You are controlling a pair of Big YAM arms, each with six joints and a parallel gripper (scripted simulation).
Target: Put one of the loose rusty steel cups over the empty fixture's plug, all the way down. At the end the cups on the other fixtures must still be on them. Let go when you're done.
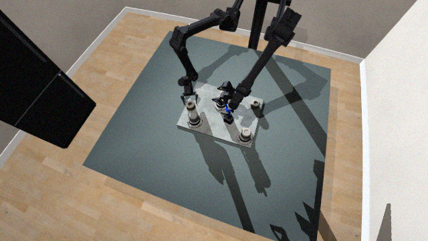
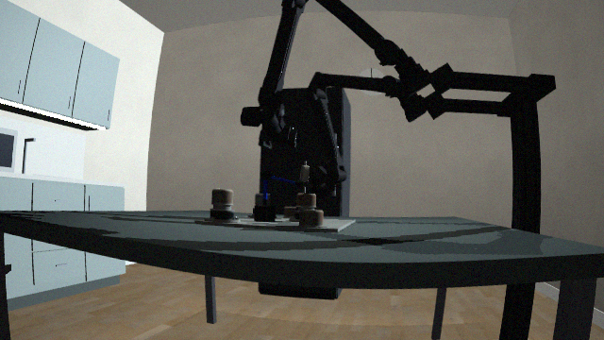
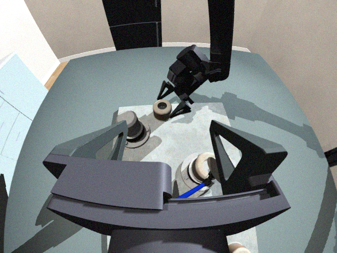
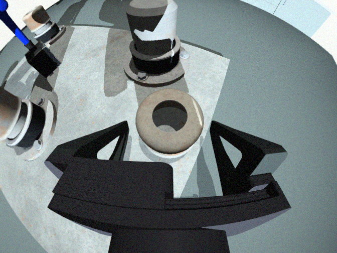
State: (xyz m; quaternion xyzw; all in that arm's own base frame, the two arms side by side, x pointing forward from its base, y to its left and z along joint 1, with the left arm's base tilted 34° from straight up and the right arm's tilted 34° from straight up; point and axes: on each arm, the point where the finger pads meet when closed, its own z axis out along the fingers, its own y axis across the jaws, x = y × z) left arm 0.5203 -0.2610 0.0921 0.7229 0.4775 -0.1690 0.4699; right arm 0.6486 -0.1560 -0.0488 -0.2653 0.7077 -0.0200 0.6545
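The empty fixture (image 1: 194, 122) (image 4: 153, 73) has a tall bare plug (image 1: 192, 116) (image 3: 131, 119) (image 4: 155, 27). A loose rusty cup (image 1: 190, 106) (image 3: 162, 110) (image 4: 144, 133) with a holed top sits beside it on the plate (image 1: 208, 90) (image 3: 174, 136) (image 4: 81, 90). My right gripper (image 1: 190, 100) (image 3: 163, 108) (image 4: 169, 125) is open, its fingers on either side of this cup; contact is not shown. Another loose cup (image 1: 255, 105) (image 2: 311, 217) (image 3: 237, 248) is at the plate's far side. My left gripper is open and empty above the middle of the plate.
Cups cover the middle fixture's plug (image 3: 204, 164) (image 4: 8, 114) and the corner fixture's plug (image 1: 245, 133) (image 2: 222, 196) (image 4: 36, 20). A black block (image 1: 228, 118) (image 4: 42, 59) with a blue jointed arm (image 1: 228, 108) (image 3: 191, 190) stands between them, its arm reaching over the middle fixture.
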